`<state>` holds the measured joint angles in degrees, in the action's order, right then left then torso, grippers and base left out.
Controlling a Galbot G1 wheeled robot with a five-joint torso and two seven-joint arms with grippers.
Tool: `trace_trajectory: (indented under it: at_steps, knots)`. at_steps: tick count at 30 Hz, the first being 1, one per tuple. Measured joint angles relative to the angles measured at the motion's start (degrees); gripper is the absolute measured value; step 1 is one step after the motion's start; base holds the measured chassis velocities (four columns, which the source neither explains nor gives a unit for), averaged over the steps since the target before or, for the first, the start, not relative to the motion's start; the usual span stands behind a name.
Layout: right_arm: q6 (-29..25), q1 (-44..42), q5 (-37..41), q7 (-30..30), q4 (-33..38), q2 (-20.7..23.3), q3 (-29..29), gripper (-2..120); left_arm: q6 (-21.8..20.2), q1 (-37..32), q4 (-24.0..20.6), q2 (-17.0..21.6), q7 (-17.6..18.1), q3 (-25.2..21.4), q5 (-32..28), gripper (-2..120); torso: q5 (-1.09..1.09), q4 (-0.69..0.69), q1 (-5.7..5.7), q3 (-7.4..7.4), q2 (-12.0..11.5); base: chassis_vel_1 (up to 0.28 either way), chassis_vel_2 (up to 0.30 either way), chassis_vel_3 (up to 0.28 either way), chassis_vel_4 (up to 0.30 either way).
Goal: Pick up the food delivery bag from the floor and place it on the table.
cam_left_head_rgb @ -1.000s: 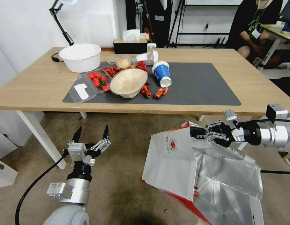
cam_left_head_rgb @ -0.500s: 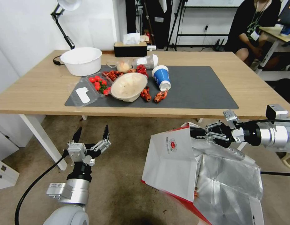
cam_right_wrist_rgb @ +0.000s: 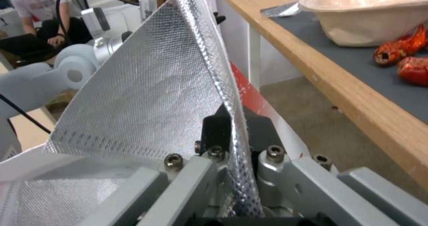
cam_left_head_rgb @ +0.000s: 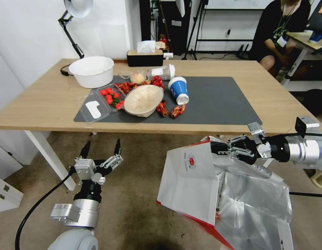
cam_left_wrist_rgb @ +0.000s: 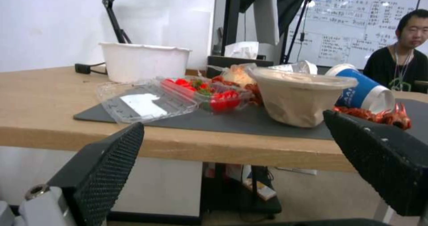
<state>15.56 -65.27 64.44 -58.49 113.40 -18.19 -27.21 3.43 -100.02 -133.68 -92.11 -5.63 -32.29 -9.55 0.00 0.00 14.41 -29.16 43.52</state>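
The head camera looks forward and down from above, taking in the whole large light-wood table point(cam_left_head_rgb: 46, 100) with its dark grey rectangular mat point(cam_left_head_rgb: 220, 100) and the mottled brownish floor point(cam_left_head_rgb: 140, 194) before it. The left wrist camera sits low, just above tabletop height, facing level across the table edge point(cam_left_wrist_rgb: 187, 145), close to the beige paper bowl point(cam_left_wrist_rgb: 296, 99). The right wrist camera looks along the table's near edge point(cam_right_wrist_rgb: 356, 102) from very close. All three share that bowl point(cam_right_wrist_rgb: 370, 18).

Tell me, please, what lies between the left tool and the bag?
In the head view, bare floor lies between the open left tool and the bag.
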Motion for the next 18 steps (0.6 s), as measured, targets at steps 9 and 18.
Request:
trace_trajectory:
  at_steps: [9,18]
  knots:
    - [-0.01,-0.01,0.0,0.01,-0.06,-0.01,-0.04,0,0.01,0.09,-0.01,-0.02,-0.02,-0.01,0.0,100,0.0,0.0,1.04,-1.41,2.43,0.0,0.0,0.0,0.0]
    - [-0.02,-0.01,0.0,-0.04,-0.14,-0.02,-0.13,0,0.02,0.04,-0.01,-0.02,-0.03,-0.02,0.02,100,0.0,0.0,1.98,-2.71,4.68,0.0,0.0,0.0,0.0]
